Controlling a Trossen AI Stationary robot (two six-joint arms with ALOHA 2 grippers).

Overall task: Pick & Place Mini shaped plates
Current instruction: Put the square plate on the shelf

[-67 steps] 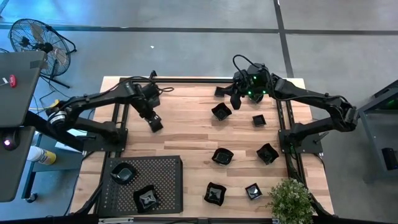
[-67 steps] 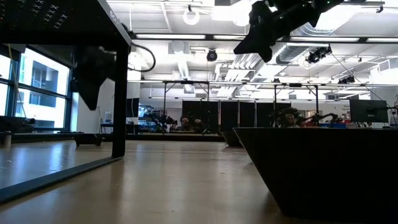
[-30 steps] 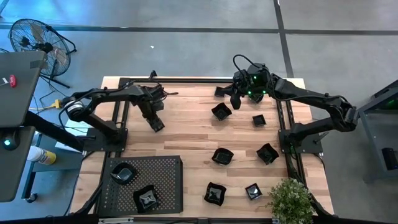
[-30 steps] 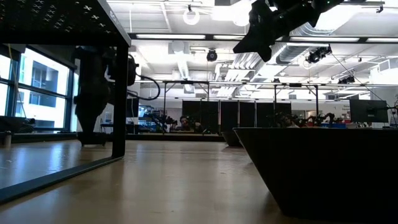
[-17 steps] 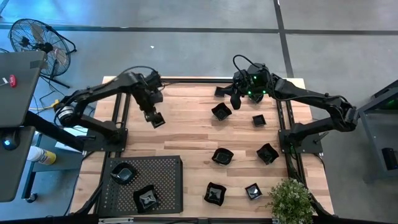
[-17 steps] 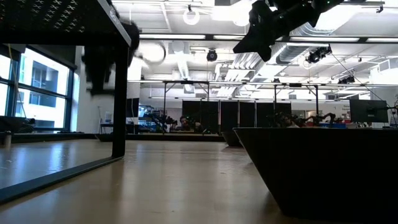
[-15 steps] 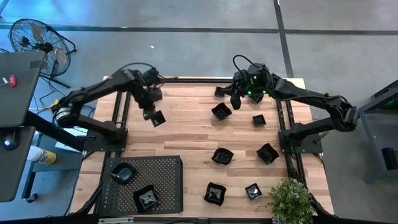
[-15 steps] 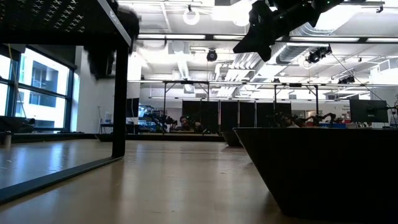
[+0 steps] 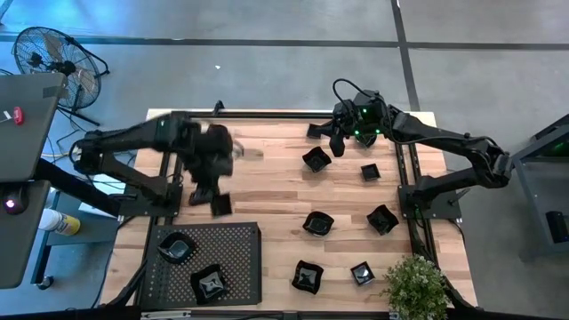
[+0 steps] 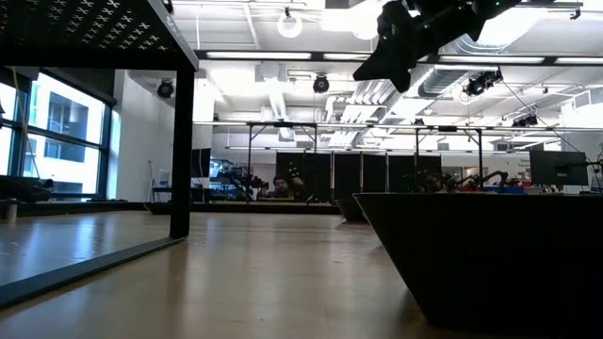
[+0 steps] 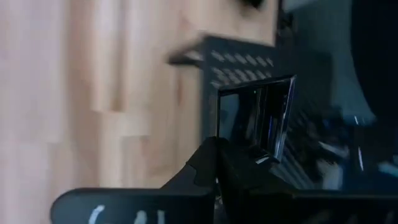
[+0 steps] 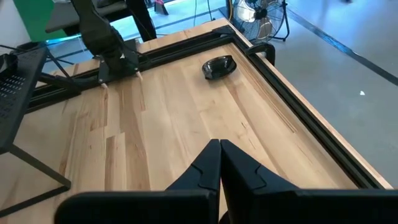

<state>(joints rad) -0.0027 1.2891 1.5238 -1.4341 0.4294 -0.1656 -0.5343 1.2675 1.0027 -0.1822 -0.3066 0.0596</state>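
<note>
My left gripper point(image 9: 218, 203) hangs over the table just beyond the far edge of the black perforated tray point(image 9: 238, 258), shut on a small glossy square plate point(image 11: 255, 118). Two mini plates point(image 9: 176, 247) point(image 9: 211, 283) lie in the tray. Several more rest flat on the wood, among them one point(image 9: 316, 159) below my right gripper and one point(image 9: 318, 223) mid-table. My right gripper point(image 9: 335, 145) point(image 12: 219, 144) is shut and empty, raised near the far edge, and also shows at the top of the low view point(image 10: 382, 56). My left gripper pinches the square plate by one rim edge point(image 11: 252, 154) between its two fingers point(image 11: 208, 165). In the wrist view the plate stands on edge beyond the fingertips. It is lifted clear of the table, with the tray behind it.
A round plate point(image 12: 219, 66) lies by the table's far rail point(image 9: 267, 115). A potted plant point(image 9: 416, 286) stands at the near right corner. Black frame rails edge the table on both sides. One plate point(image 10: 480, 254) fills the low view's right; bare wood lies mid-table.
My left arm has risen out of the low view, then swung fast toward the near edge. It has carried the square plate from the far left part of the table to just beyond the tray.
</note>
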